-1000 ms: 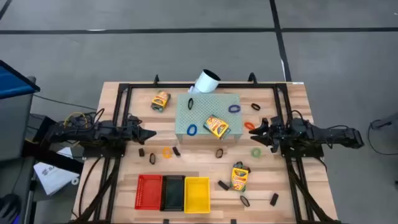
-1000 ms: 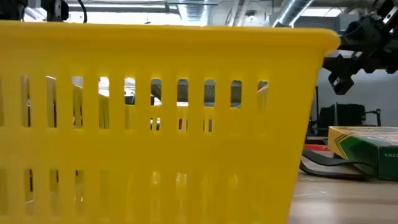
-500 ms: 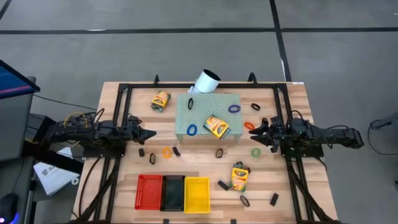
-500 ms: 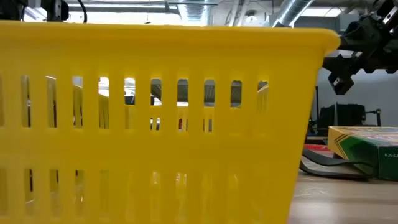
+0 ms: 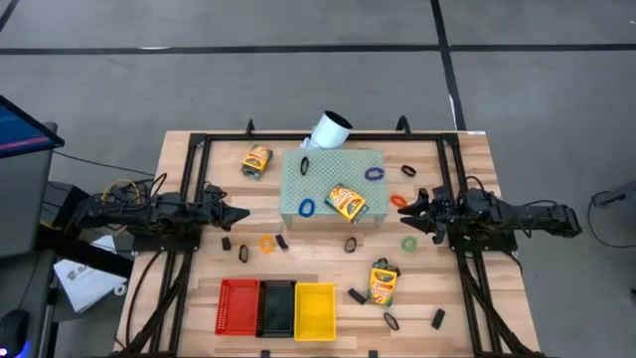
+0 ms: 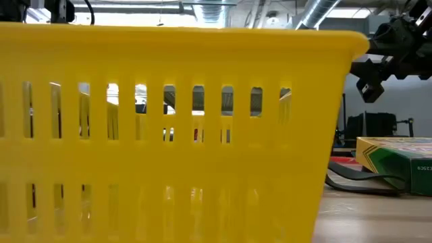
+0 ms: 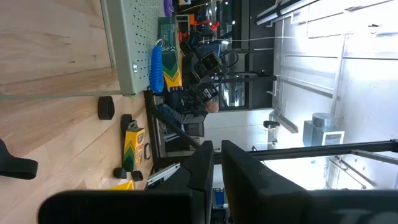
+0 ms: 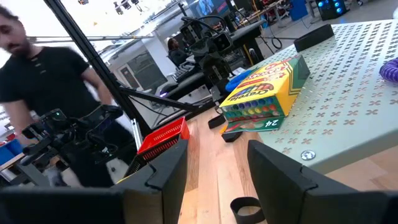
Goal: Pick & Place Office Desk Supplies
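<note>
Seen from above, scattered yellow-orange crayon boxes [image 5: 347, 202] and thin coloured loops [image 5: 307, 208] lie around a pale green perforated block [image 5: 320, 182], apparently awaiting sorting into red, black and yellow plastic trays [image 5: 277, 308]. At table height, the yellow tray's slotted wall [image 6: 175, 135] fills the frame. Left wrist: the left gripper [image 7: 213, 171] is closed, empty. Right wrist: the right gripper [image 8: 214, 171] gapes empty, facing a crayon box on the block.

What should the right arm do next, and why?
Probably ease the open right gripper toward the orange loop lying just ahead of its fingertips on the table. The gripper holds nothing, and that loop looks like the nearest supply; the left gripper waits shut.
</note>
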Action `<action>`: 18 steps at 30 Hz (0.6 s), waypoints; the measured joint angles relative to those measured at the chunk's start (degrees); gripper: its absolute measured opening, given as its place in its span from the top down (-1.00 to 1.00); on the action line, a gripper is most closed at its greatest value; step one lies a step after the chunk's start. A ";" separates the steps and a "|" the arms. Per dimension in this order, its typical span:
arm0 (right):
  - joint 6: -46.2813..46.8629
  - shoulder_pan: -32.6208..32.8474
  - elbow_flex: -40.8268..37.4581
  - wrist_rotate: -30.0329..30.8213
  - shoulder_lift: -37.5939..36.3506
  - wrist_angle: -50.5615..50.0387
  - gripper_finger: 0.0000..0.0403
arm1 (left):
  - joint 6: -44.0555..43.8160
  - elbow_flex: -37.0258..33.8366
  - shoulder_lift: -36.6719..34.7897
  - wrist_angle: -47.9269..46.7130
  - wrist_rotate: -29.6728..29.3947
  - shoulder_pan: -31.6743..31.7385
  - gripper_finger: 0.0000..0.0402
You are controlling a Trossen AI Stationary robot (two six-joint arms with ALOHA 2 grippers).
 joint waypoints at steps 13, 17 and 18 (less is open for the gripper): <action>0.00 -0.02 0.02 0.00 0.00 -0.02 0.19 | 0.01 0.01 0.00 0.01 0.00 0.02 0.87; 0.00 -0.02 0.01 0.00 0.00 0.00 0.19 | 0.09 0.00 0.01 1.14 -1.13 0.00 0.87; 0.00 0.00 0.02 0.00 -0.02 0.00 0.19 | 0.09 0.01 -0.02 1.58 -1.82 0.00 0.87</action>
